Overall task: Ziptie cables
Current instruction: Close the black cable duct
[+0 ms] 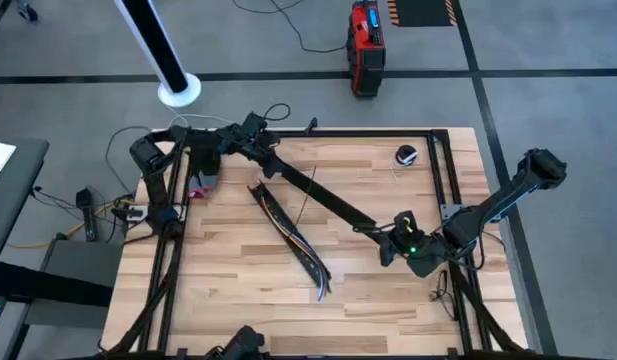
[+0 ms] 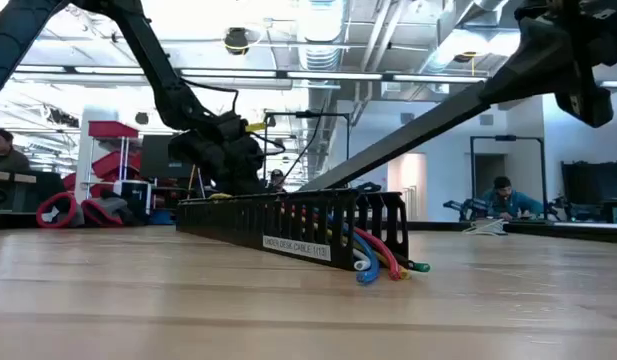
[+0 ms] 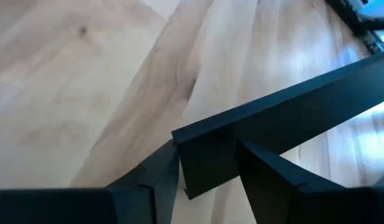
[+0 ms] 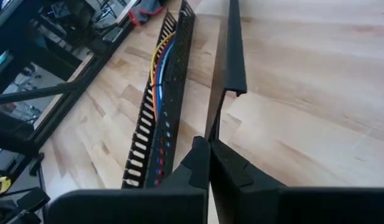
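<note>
Wooden table [image 1: 238,270], cables [image 4: 155,78] in slotted channel [image 1: 288,232], 2 grippers gripping strip [image 1: 323,197]

Grey floor [image 1: 548,40] all round the counter [image 1: 238,300], crossed by dark seam lines. Beyond the counter's far edge, a white pole on a round base [image 1: 178,90], a red and black case [image 1: 365,45] with a thin cable trailing from it, and a yellow-and-black hazard mat [image 1: 420,10]. Off the counter's left edge, a grey bench [image 1: 8,190]. Seen level across the light wooden counter: open ceiling with ducts and pipes [image 2: 318,30], long strip lights [image 2: 288,75], a red rack [image 2: 113,160], dark monitors [image 2: 593,185], a seated person at the left [image 2: 3,150] and another at a desk on the right [image 2: 503,195].
</note>
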You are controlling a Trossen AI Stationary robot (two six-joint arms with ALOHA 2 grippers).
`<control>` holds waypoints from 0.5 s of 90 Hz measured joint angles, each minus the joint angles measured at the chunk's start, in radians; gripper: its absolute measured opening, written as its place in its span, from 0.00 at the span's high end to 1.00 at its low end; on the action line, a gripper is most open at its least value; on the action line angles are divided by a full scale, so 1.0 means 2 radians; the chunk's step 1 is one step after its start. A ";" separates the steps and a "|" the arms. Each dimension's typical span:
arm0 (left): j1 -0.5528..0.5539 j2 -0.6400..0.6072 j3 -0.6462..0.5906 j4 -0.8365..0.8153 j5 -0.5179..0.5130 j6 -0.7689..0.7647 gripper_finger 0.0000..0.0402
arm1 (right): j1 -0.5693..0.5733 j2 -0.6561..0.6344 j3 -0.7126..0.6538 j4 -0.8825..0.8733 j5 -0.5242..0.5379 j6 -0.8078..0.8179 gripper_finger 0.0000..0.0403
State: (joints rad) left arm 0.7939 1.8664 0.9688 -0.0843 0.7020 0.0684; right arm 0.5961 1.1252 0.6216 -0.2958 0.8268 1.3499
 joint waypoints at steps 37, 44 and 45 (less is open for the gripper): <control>0.006 0.000 -0.005 -0.126 0.020 0.037 0.62 | -0.001 0.000 0.000 -0.001 0.007 -0.008 1.00; 0.012 0.000 -0.005 -0.135 0.036 0.029 0.62 | -0.001 0.000 0.000 -0.002 0.008 -0.011 1.00; 0.013 0.000 -0.005 -0.136 0.041 0.027 0.62 | -0.001 0.000 0.000 -0.002 0.008 -0.012 1.00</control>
State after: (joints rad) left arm 0.8195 1.8671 0.9590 -0.3564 0.7843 0.1219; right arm 0.5940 1.1249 0.6216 -0.2991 0.8420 1.3267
